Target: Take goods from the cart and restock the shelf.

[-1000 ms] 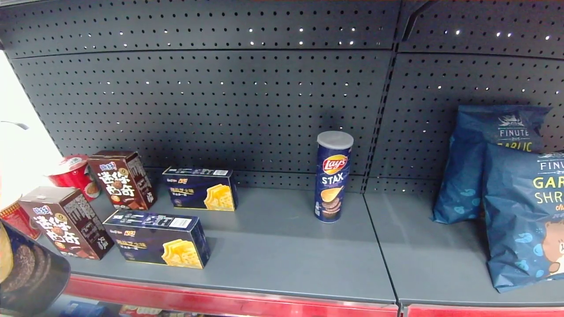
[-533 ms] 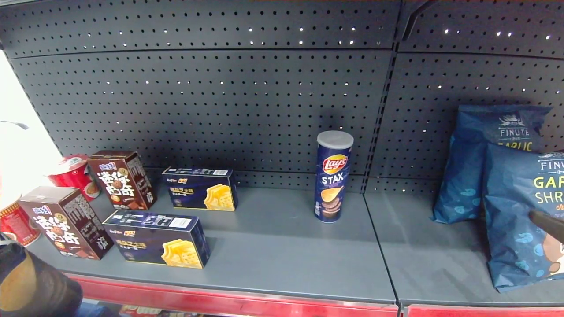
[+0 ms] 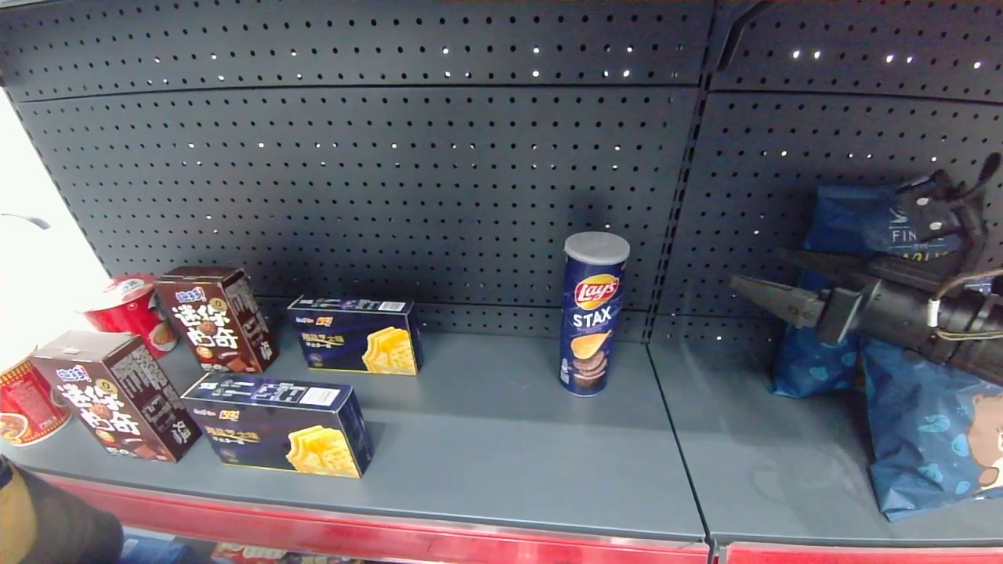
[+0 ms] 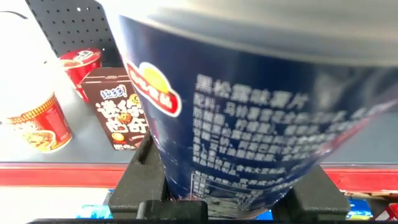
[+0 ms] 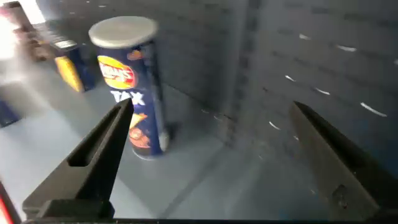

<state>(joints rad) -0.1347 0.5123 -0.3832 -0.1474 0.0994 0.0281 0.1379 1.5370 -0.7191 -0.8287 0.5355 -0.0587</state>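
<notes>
A dark blue chip can (image 3: 593, 313) with a grey lid stands upright mid-shelf, also in the right wrist view (image 5: 127, 87). My right gripper (image 3: 756, 269) hovers open above the shelf to the right of that can, in front of the blue snack bags (image 3: 925, 423); its fingers (image 5: 93, 162) are spread with nothing between them. My left gripper (image 4: 230, 190) is shut on a second dark blue chip can (image 4: 249, 118), held low in front of the shelf's left end, where a bit of it (image 3: 47, 525) shows at the lower left corner.
Two brown cookie boxes (image 3: 117, 395), two navy cracker boxes (image 3: 278, 423) and red noodle cups (image 3: 27, 399) fill the shelf's left part. The grey shelf board (image 3: 501, 454) is bare between the boxes and the standing can, with a red front edge (image 3: 392, 536). Pegboard stands behind.
My right arm has come in from the right and now reaches left toward the standing can. The can in my left gripper has sunk lower at the left corner.
</notes>
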